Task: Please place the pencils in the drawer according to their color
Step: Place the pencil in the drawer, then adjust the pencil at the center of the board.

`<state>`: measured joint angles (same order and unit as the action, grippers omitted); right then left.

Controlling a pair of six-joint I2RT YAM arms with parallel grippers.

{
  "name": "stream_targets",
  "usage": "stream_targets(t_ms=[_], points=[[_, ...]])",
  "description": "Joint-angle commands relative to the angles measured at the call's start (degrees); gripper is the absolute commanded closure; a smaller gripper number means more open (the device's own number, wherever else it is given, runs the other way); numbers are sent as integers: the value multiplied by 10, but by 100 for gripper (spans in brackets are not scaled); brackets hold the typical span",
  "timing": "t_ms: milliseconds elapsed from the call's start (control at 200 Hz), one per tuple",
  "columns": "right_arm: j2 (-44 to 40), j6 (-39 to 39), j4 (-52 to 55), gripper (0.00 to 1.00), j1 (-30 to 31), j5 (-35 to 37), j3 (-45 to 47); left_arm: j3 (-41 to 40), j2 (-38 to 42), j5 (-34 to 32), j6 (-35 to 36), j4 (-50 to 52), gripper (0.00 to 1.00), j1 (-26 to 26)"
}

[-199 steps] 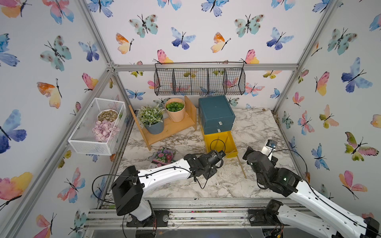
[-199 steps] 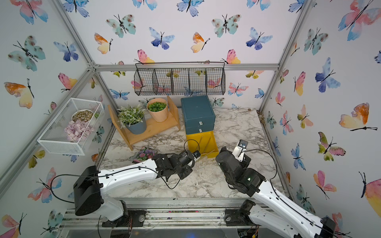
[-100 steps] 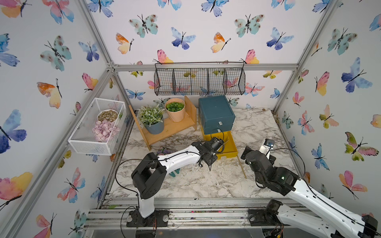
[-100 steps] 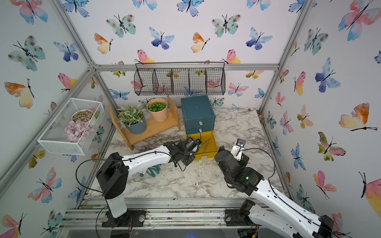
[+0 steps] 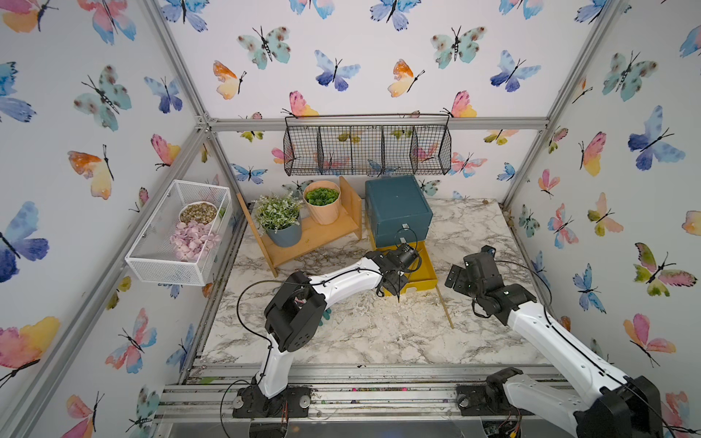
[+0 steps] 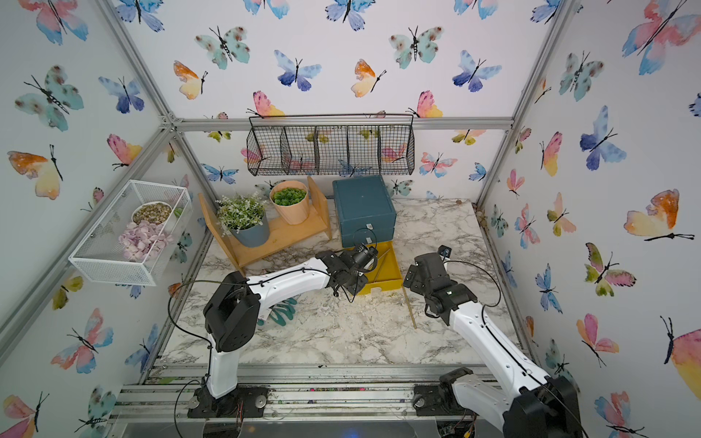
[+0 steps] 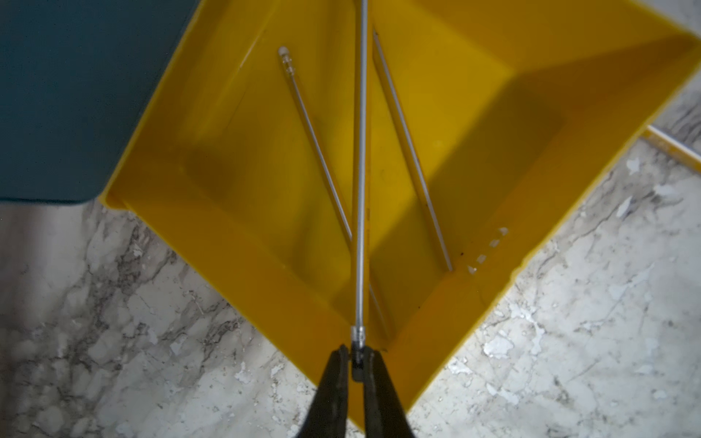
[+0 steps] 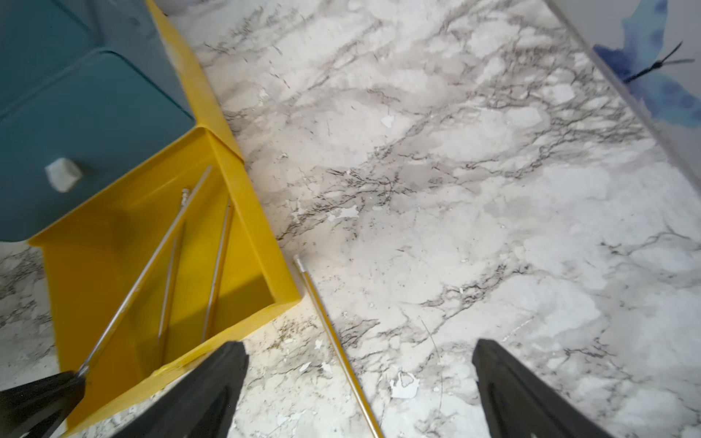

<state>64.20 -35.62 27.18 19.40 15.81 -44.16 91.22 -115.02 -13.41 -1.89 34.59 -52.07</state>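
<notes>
Marble-patterned surface is carrying the chest at its rear, and the yellow bottom drawer is standing pulled out toward the arms. Two pencils are lying slantwise on the drawer floor, apart from each other; glare is masking their colour. A third pencil is reaching from the drawer's front corner into the drawer, crossing over one of the two.

The left hand is sitting at that corner. Its fingers are standing only slightly apart on either side of the third pencil's capped end. Whether they are pressing it cannot be told.

A fourth pencil, gold-tan, is lying on the surface just beside the drawer, not touching it. The right hand is hanging over this pencil, spread wide and gripping nothing.

Beside the chest, a wooden shelf is bearing two potted plants. A black wire basket is hanging on the rear wall, and a white mesh basket on the side wall.
</notes>
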Motion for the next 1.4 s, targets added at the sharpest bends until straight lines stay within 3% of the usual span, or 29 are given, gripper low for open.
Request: stream_targets(t_ms=[0,185,646,951,1397], points=[[44,54,-17,3,-38,-150,13,11,-10,-32,-27,10,71,2],[112,74,-38,13,-62,-206,20,1,3,-34,-46,-7,62,2],[187,76,-77,45,-62,-243,40,-115,165,-36,-107,-100,40,2],[232,78,-102,47,-61,-242,24,-148,188,-57,-116,-110,39,7],[261,72,-10,52,-39,-116,2,-162,206,-32,-122,-130,39,32]])
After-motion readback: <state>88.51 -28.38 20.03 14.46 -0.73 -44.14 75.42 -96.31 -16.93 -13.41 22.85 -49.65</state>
